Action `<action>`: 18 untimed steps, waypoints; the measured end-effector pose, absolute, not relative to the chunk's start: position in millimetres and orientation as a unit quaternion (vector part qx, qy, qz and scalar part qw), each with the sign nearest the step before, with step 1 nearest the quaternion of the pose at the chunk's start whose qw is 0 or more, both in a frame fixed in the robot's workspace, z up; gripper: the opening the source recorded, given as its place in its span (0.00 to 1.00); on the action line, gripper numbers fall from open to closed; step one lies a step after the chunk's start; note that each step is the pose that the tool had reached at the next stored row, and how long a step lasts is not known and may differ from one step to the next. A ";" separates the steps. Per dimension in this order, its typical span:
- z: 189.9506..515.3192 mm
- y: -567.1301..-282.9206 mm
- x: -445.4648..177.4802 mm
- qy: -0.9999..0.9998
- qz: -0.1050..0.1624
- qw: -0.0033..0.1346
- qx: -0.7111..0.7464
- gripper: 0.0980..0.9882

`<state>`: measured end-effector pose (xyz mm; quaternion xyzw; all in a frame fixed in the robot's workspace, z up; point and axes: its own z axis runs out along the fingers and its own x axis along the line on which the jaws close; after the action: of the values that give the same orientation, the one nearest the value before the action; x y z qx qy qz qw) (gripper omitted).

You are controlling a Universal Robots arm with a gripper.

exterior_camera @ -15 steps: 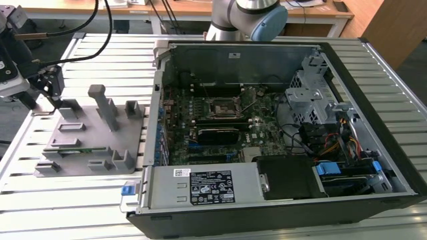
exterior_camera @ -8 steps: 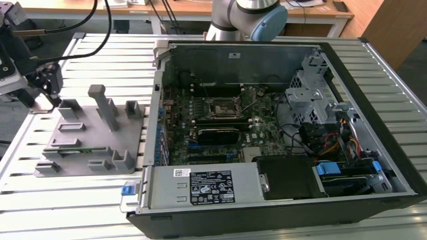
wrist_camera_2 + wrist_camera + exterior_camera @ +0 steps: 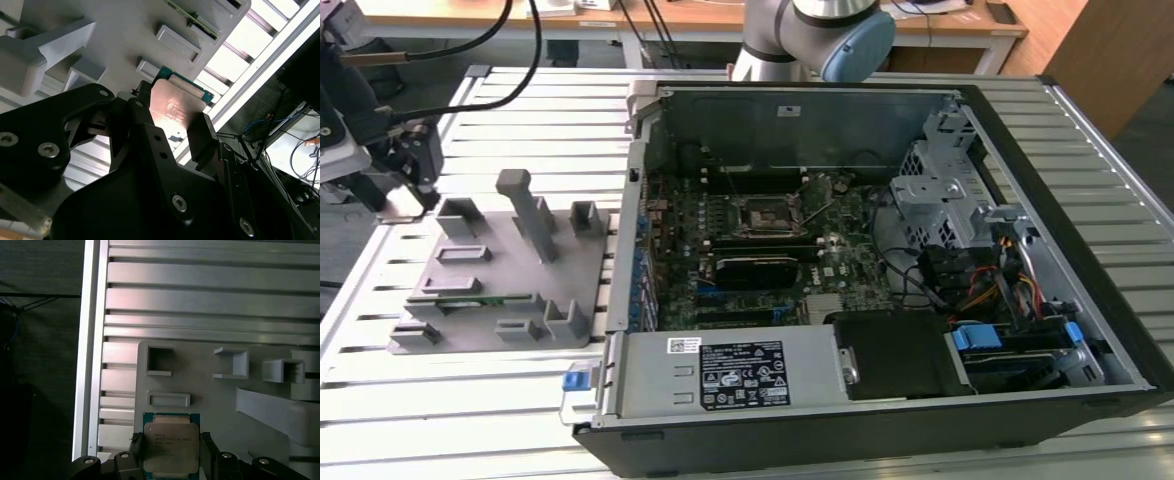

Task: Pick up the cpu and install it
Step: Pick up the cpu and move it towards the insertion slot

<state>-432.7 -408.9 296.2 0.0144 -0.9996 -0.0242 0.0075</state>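
- cpu (image 3: 171, 447): the small square chip with the silvery top sits between the two dark fingers (image 3: 136, 444) of the gripper (image 3: 170, 441). It is over the corner of the grey fixture (image 3: 210, 400) that lies closest to the table's (image 3: 480, 400) edge on the exterior view's left.
- the gripper is pinching the cpu: in both wrist views a finger presses against each of two opposite sides of the chip. a strip of its green edge shows beyond the metal top in the second wrist view (image 3: 176, 105).
- whether the chip is clear of the fixture or touching it, i cannot tell.
- step in hand, as i judge it: the pick-up, with the grasp made at the fixture and no carry toward the board yet.
- a thin green memory stick (image 3: 480, 297) lies in a slot toward the fixture's near edge, apart from the gripper (image 3: 411, 185).
- the open computer case (image 3: 881, 440) stands at the fixture's right edge in the exterior view. the dark socket (image 3: 765, 213) is on the board inside it, well apart from the cpu.
- the next move likely calls for a firm, level hold, enough height to clear the fixture's posts and the case wall, and the chip squared to the socket. i cannot tell if the socket's frame is open.
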 end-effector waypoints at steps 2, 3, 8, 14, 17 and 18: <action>298.0 -408.9 -432.7 -1.000 -0.024 0.008 0.014 0.49; 299.0 -408.8 -432.7 -1.000 -0.024 0.008 0.014 0.49; 303.4 -408.7 -432.7 -1.000 -0.024 0.008 0.014 0.49; 309.0 -408.1 -432.7 -1.000 -0.024 0.008 0.014 0.49; 313.2 -407.9 -432.7 -1.000 -0.024 0.008 0.014 0.49; 314.7 -407.8 -432.7 -1.000 -0.024 0.008 0.014 0.49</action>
<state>-432.7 -407.8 314.7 0.0143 -0.9996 -0.0242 0.0076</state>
